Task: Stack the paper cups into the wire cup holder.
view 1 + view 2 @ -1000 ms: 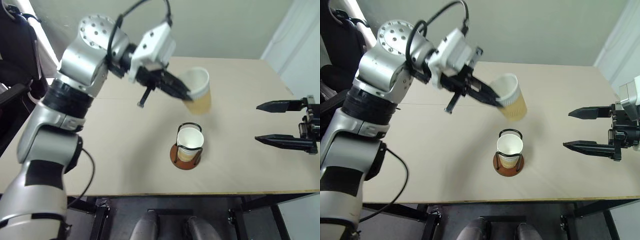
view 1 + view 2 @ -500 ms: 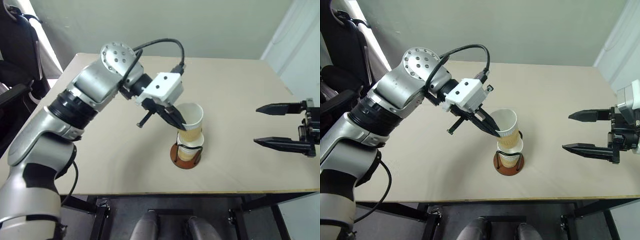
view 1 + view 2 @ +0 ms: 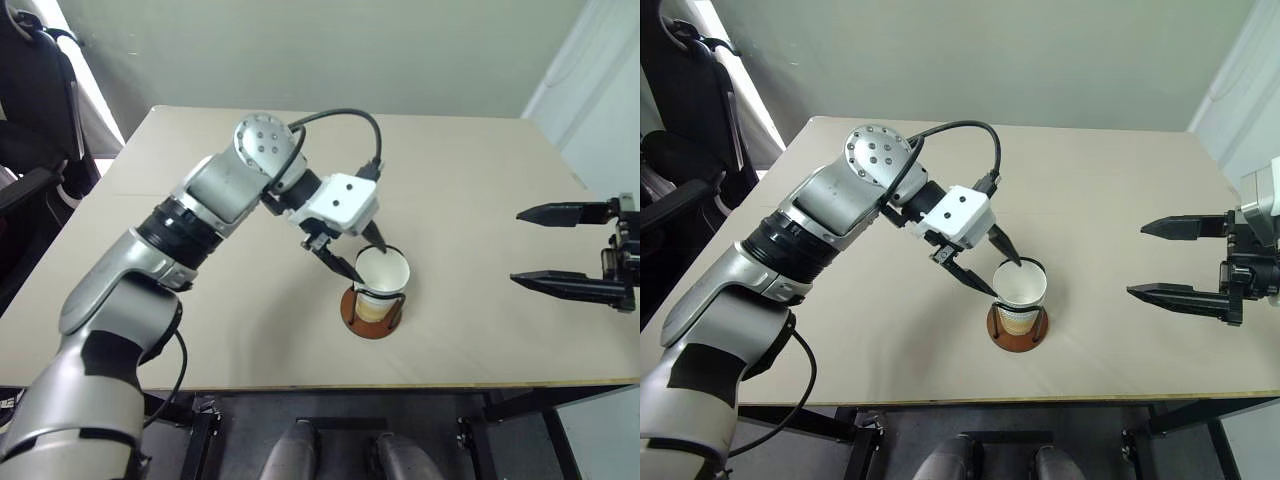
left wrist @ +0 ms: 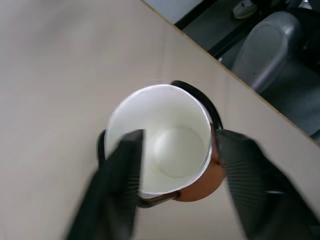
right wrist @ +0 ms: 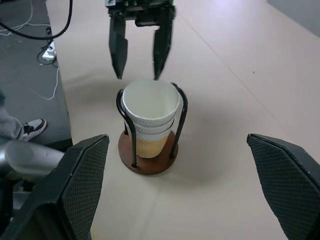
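Only ribbed tapered paper cups [image 5: 150, 112], nested.

Pale beige rectangular wooden tabletop [image 3: 480, 170], faint seam line across it at the left. Plain grey-green wall [image 3: 330, 50] behind. White panel or curtain [image 3: 600, 90] at far right. Black chair [image 3: 30, 110] at left by a bright white strip. Dark grey floor with white cables [image 5: 30, 30] and a white power strip [image 5: 48, 50].

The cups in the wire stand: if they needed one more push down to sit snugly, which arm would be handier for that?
Probably the left. The left gripper hangs open right at the rim of the top paper cup nested in the wire cup holder. The right gripper waits open off to the side, well apart from the stack.
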